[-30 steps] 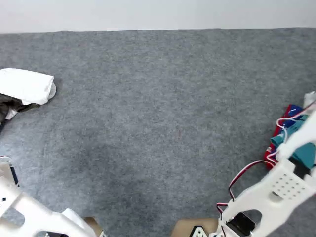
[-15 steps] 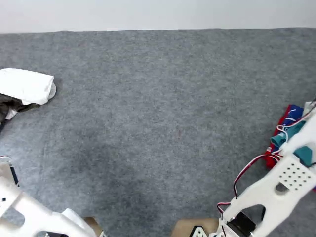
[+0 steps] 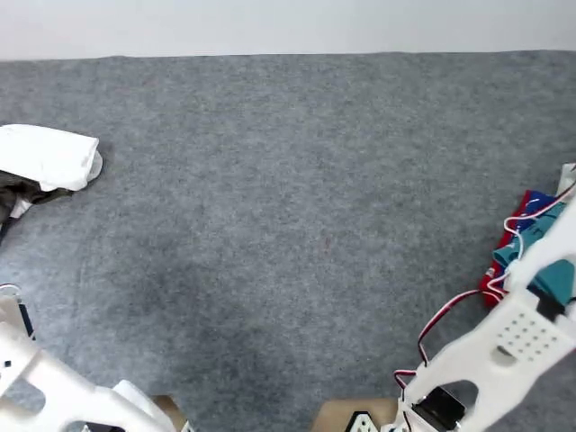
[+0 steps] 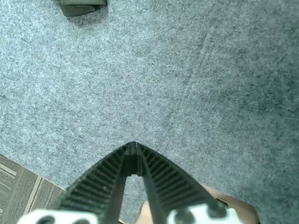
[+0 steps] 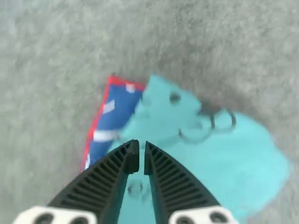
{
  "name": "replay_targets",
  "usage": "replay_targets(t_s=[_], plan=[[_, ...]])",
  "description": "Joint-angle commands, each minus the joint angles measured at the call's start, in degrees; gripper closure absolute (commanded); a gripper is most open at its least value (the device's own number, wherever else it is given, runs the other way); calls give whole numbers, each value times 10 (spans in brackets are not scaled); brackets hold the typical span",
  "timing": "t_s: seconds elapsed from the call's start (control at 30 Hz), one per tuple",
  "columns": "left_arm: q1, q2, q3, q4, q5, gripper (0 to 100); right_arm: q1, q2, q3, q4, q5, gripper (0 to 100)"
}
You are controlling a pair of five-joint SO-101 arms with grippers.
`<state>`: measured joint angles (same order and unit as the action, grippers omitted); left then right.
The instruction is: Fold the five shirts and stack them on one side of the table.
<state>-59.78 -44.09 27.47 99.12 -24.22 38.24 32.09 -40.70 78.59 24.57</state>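
The table [image 3: 288,180] is a wide sheet of grey felt, matted and slightly fuzzy, with faint creases in its nap. Over its right edge the white plastic right arm [image 3: 513,342] is back where it stood a second ago, after swinging outward and lower half a second ago. That looks like a short dip over the pile below it, not a carry, and no shirt has shifted. I judge the stacking on that side unfinished, with no fold in hand.

Under that arm lies the teal shirt [image 5: 224,149], soft knit with a thin dark line print. It rests partly over a blue shirt [image 5: 110,116] with a red border and pale marks. At the far left edge of the table, well apart from these, a white shirt [image 3: 45,155] sits folded into a smooth, rounded pad on top of a crumpled dark shirt [image 3: 22,191]. Shirts thus lie on both sides, so one pile has yet to cross.

The right claw [image 5: 140,143], black and ribbed, hangs over the teal shirt with its fingers pressed nearly together, holding nothing. The left claw [image 4: 134,145] hovers above bare felt near the table's front edge, tips pressed together and empty.
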Motion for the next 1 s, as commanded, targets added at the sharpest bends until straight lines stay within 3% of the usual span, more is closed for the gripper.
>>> replay_targets(t_s=[0.0, 0.3, 0.6, 0.83, 0.97], plan=[[4, -12, -5, -1, -3, 997, 29, -62, -30, 86, 40, 973], [4, -12, -5, -2, -3, 997, 66, -73, -22, 242, 67, 973], [4, -12, -5, 0, -3, 997, -4, -20, 114, 191, 66, 973], [4, -12, -4, 0, -3, 997, -18, 66, 118, 156, 69, 973], [4, -12, -4, 0, -4, 997, -11, 44, 98, 182, 69, 973]])
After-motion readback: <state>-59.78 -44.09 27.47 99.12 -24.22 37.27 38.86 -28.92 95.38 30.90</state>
